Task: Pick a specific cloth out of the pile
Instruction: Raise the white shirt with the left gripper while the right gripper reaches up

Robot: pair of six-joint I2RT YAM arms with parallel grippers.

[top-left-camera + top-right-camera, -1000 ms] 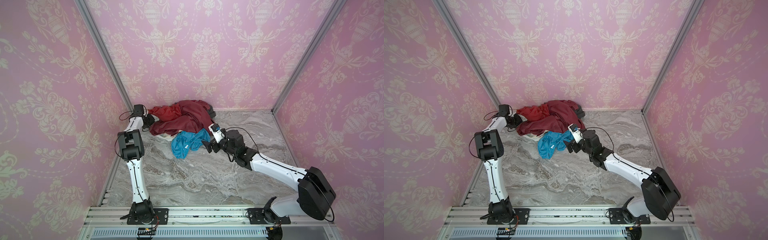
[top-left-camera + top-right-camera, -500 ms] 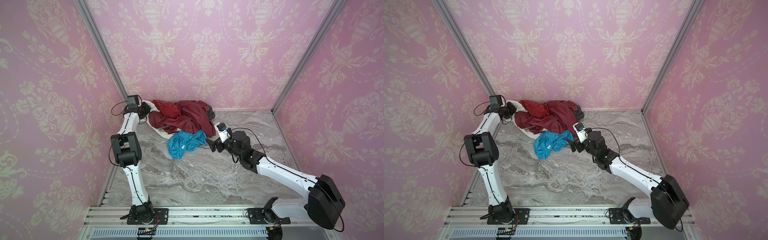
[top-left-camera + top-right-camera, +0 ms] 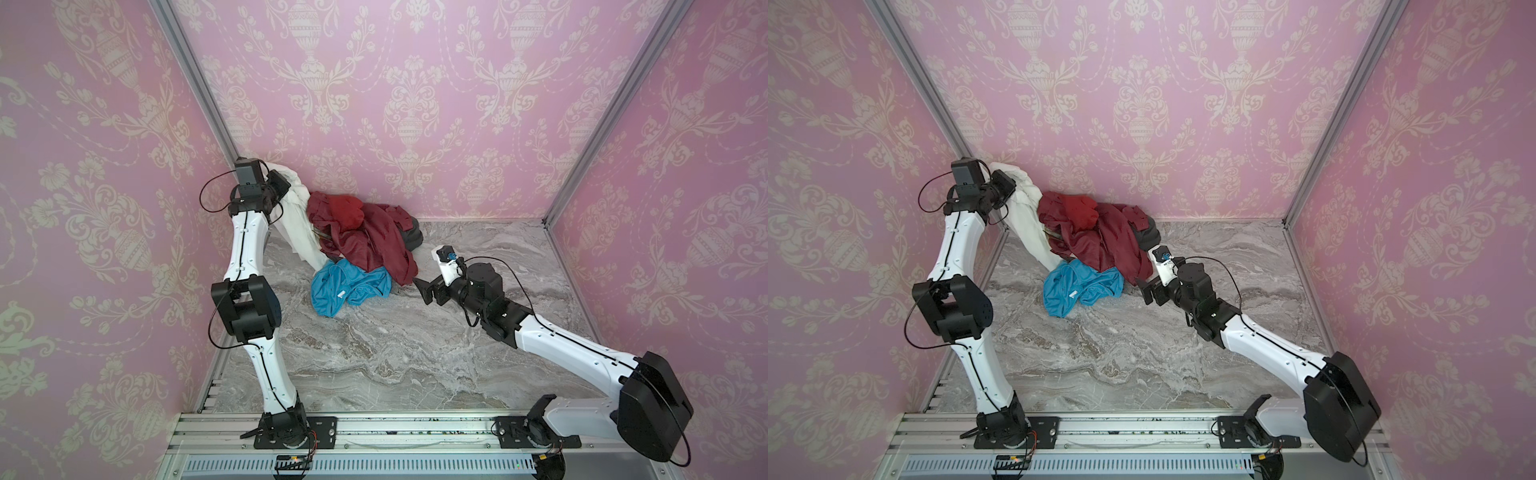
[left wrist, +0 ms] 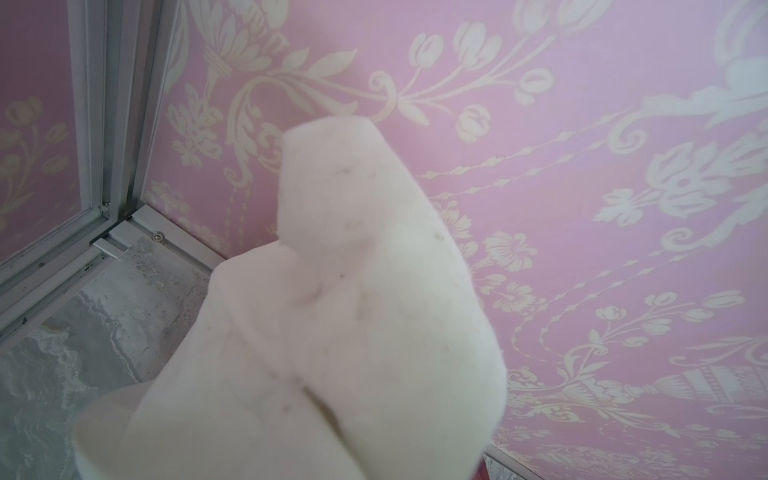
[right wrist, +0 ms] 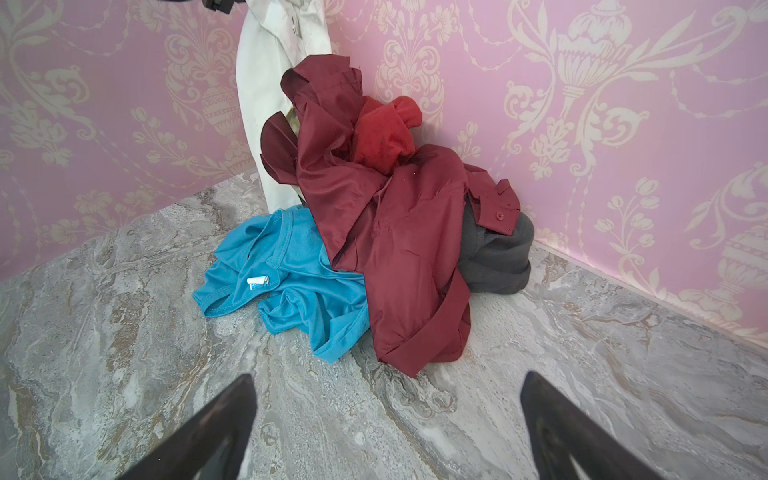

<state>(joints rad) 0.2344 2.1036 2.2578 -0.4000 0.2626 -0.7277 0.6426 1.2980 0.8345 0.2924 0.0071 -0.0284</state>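
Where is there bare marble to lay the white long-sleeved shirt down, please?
Widest bare grey marble tabletop: between the bright blue shirt and the front aluminium rail. A smaller patch: between the open right gripper and the pink right wall. Crowded: the back left corner, under the red clothes pile.

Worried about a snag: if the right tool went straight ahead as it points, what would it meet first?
From the open right tool, likely the dark red shirt, its low edge beside the blue shirt; depth is unclear.

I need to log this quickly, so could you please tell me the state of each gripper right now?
Left gripper: shut on the white shirt, whose lower end runs under the pile.
Right gripper: open, holding nothing, facing the pile.
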